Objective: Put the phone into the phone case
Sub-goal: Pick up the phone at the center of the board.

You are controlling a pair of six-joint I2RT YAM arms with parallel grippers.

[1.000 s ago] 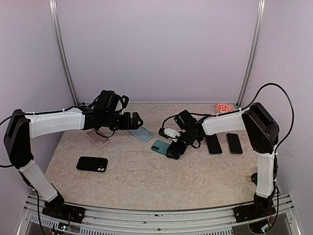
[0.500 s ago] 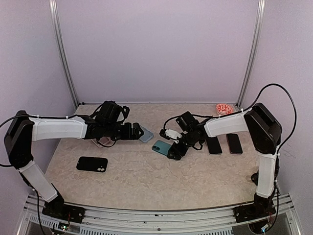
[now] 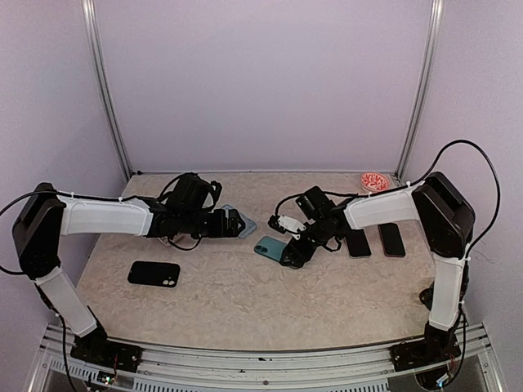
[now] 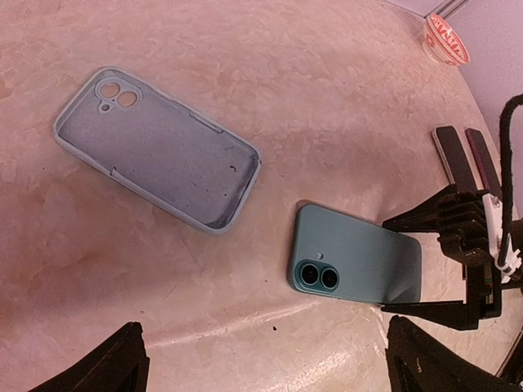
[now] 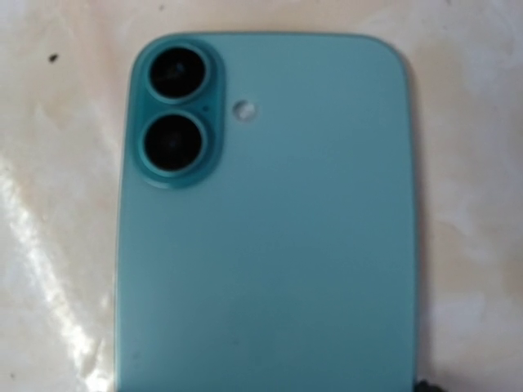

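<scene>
Nearest on the marbled table [image 3: 245,314] lies a black phone [image 3: 154,273] case. Past it, mid-table, the teal phone [image 4: 347,257] lies back up with its twin lenses showing, and the right gripper [image 4: 388,265] straddles its far end, a finger along each long edge, though whether they press cannot be told. Just beside it, apart, the grey-blue phone case [image 4: 159,159] lies hollow up under the left gripper [image 3: 229,223], jaws spread wide and holding nothing, and farthest back sits a red-patterned dish [image 3: 374,180], its markings too small to read.

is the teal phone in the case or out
Out. The phone lies camera-side up on the table, apart from the case, which is empty.
</scene>
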